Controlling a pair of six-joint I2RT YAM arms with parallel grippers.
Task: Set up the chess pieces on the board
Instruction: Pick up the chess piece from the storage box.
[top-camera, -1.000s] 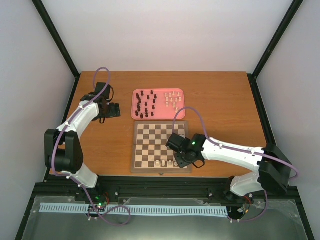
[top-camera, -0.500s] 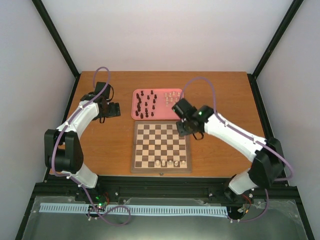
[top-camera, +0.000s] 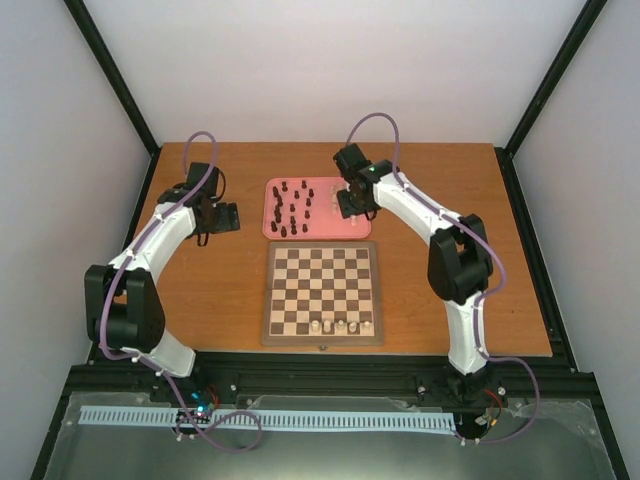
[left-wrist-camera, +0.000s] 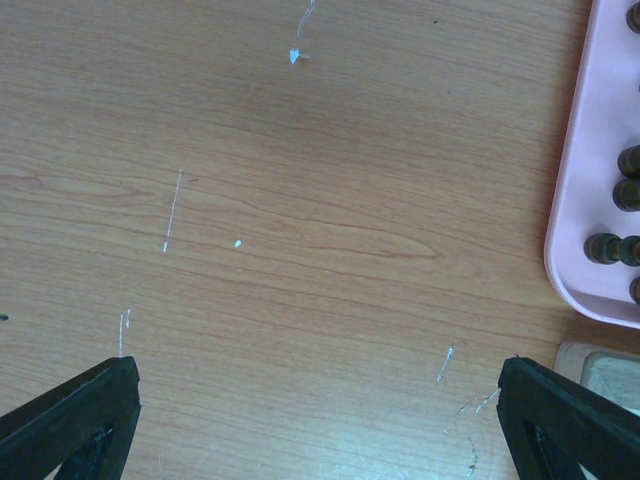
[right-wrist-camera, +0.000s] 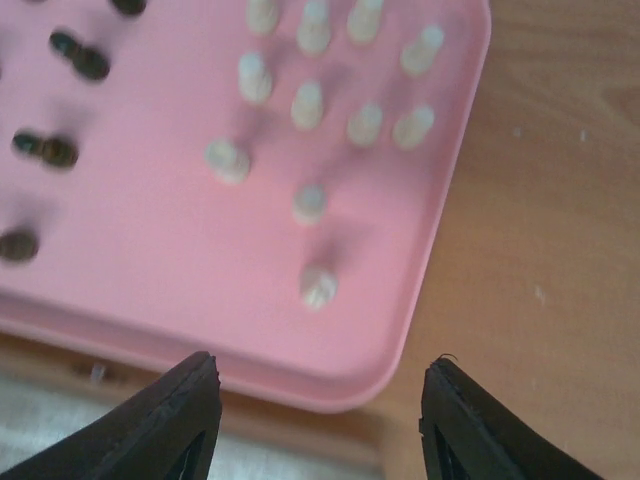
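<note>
Board sits on the tabletop, centre, toward the near side. A short row of cream figures stands on its near rank, right of centre. The other squares are bare.

Pink tray lies just beyond the board's far edge; I cannot tell whether the two touch. Dark pieces stand upright in the tray's left half. Cream pieces stand in a loose cluster in its right half. The wrist picture is blurred, so no piece types can be read.

Right hand – arm stretched far, hand over the tray's right part. Its fingers are about half open and hold nothing. The tray's near right corner shows between the fingertips, with one cream piece standing alone just beyond them. A strip of the board's border shows at the near left of that view.

Left hand is above bare scratched tabletop, left of the tray and well apart from the board's pieces. It is spread wide and grips nothing. The tray's left rim with a few dark pieces runs along the right of its view, and a corner of the board shows at the lower right.
</note>
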